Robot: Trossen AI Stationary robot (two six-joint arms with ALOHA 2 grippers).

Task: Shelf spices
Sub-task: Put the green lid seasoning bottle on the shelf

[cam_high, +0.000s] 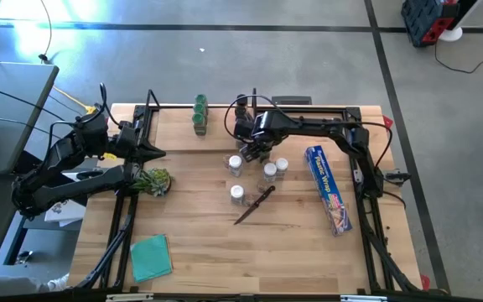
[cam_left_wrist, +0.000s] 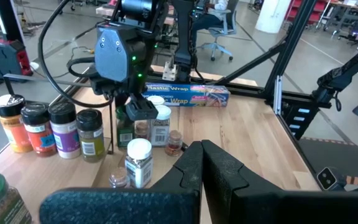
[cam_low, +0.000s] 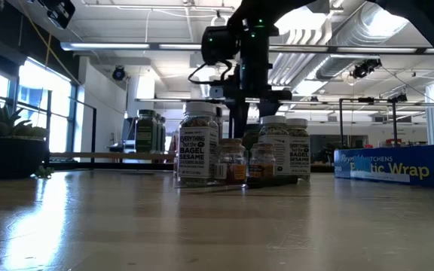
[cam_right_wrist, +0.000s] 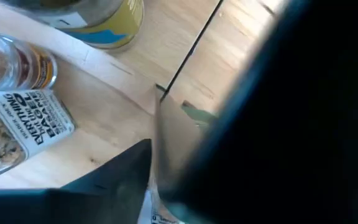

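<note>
Several spice jars stand in a cluster on the table: white-capped ones and smaller ones beside them. More jars stand in a row on the shelf at the far edge. My right gripper points down over the cluster's far side. Its fingers are apart on either side of a dark-capped jar. My left gripper waits shut at the table's left, above the wood. My right gripper comes from above, pointing down, with one finger on each side of the dark-capped jar's top. The jar stands upright on the table. Whether the fingers touch it I cannot tell.
A dark-handled knife lies just near of the cluster. A long blue wrap box lies to the right. A green cloth is at the near left and a small leafy bunch is by the left arm.
</note>
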